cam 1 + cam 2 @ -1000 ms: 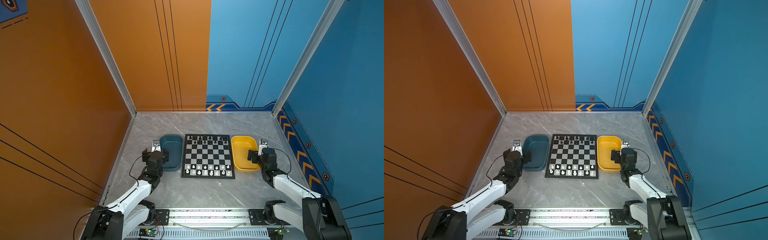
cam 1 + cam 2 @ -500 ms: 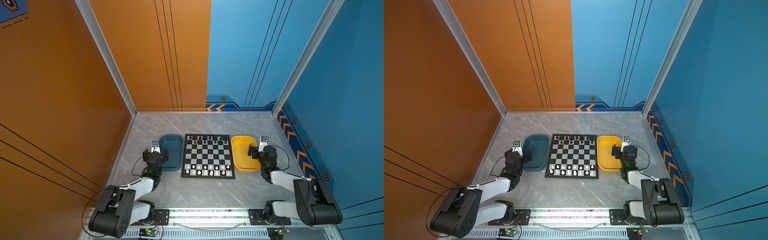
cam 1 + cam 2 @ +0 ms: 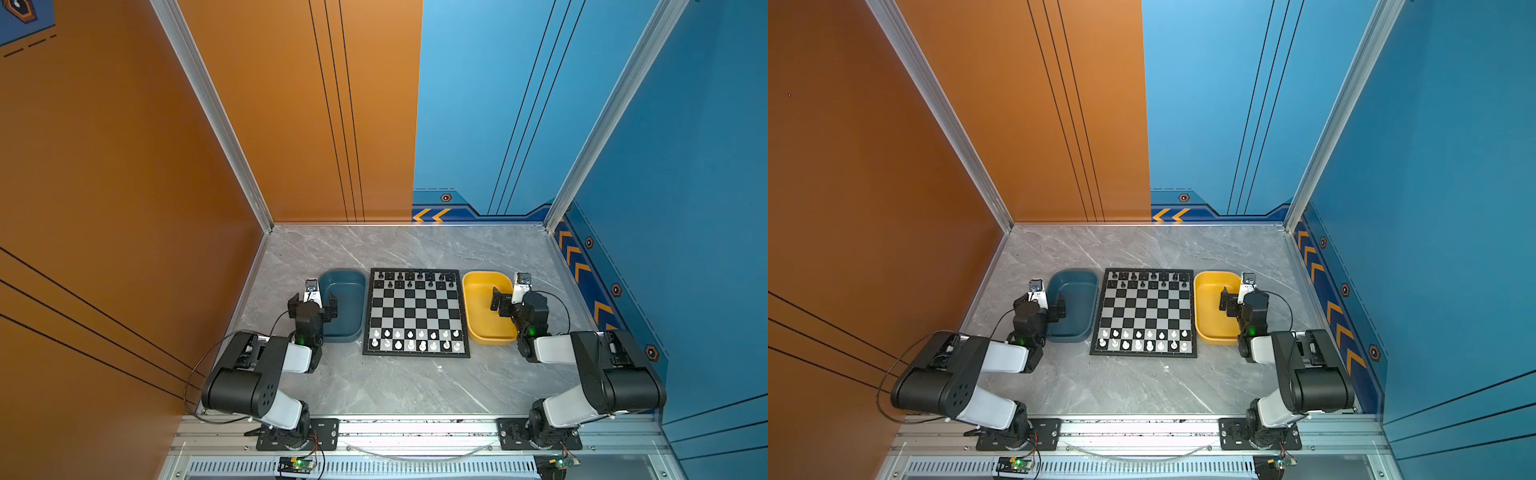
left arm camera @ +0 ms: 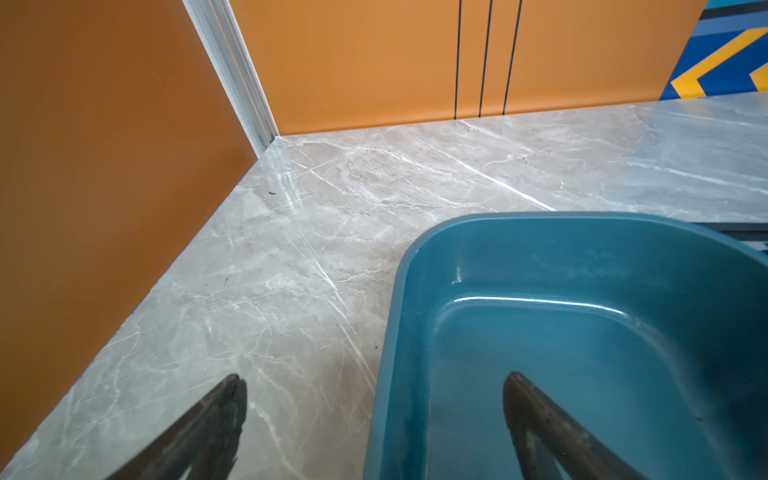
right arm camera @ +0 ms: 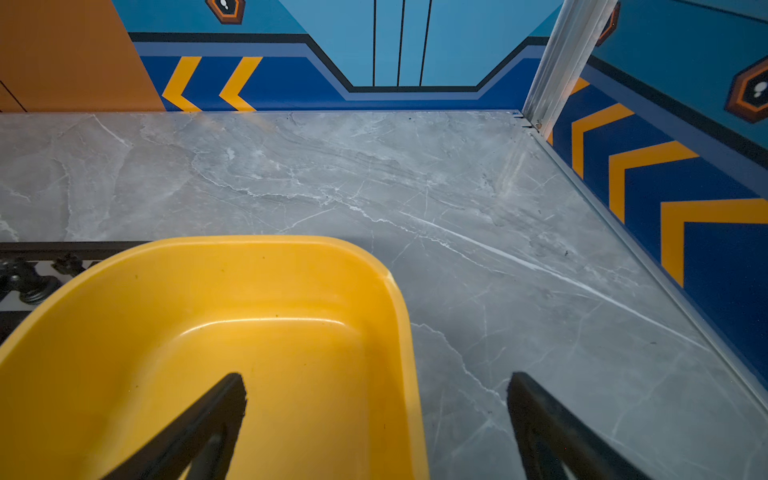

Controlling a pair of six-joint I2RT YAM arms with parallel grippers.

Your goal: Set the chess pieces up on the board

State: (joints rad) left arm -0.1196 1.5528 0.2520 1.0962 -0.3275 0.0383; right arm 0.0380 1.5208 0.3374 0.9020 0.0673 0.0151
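Note:
The board [image 3: 415,311] [image 3: 1144,309] lies flat in the middle of the table. Black chess pieces [image 3: 400,276] fill its two far rows and white chess pieces [image 3: 410,333] its two near rows. My left gripper [image 3: 313,300] [image 4: 374,378] is open and empty, straddling the left rim of the dark blue tray [image 3: 343,305] [image 4: 582,332]. My right gripper [image 3: 517,297] [image 5: 376,376] is open and empty too, straddling the right rim of the yellow tray [image 3: 484,307] [image 5: 208,332]. A few black pieces [image 5: 25,282] show past the yellow tray in the right wrist view.
Both trays look empty. Orange walls [image 3: 166,166] close the left and the left half of the back, blue walls [image 3: 685,166] the rest of the back and the right. Bare marble table [image 3: 415,386] stretches in front of and behind the board. An aluminium rail [image 3: 415,428] carries both arm bases.
Both arms have folded back, elbows rising over their bases. The grippers stayed open at the trays' outer rims. The pieces have not moved.

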